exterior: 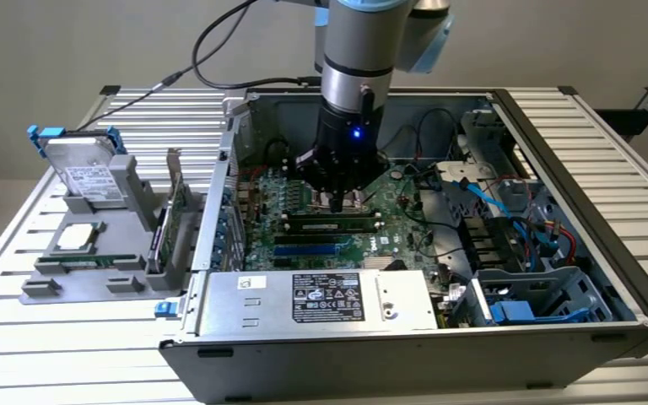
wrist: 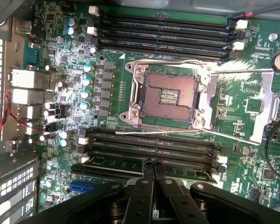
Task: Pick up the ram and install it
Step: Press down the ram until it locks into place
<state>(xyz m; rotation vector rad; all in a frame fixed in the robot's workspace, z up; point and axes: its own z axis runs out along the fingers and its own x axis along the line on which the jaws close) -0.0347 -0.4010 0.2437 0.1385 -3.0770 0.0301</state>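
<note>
Inside the open case (exterior: 594, 160), gripper (wrist: 153, 164) with fingers pressed together hovers tip-down just above the ram (wrist: 144, 164), which lies seated in a motherboard (wrist: 70, 93) slot at six o'clock of the empty socket (wrist: 170, 95).

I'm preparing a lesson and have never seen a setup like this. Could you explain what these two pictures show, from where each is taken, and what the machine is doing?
The machine is a robot arm ending in a gripper. The exterior view looks from outside at an open computer case on a slatted table; the wrist view looks down from the arm onto the motherboard with its empty processor socket. The fingers are shut, tips held just above the ram, a thin green stick already lying in a memory slot. On a grey holder at the exterior view's left sit a hard drive, a silver processor chip and an expansion card.
</note>
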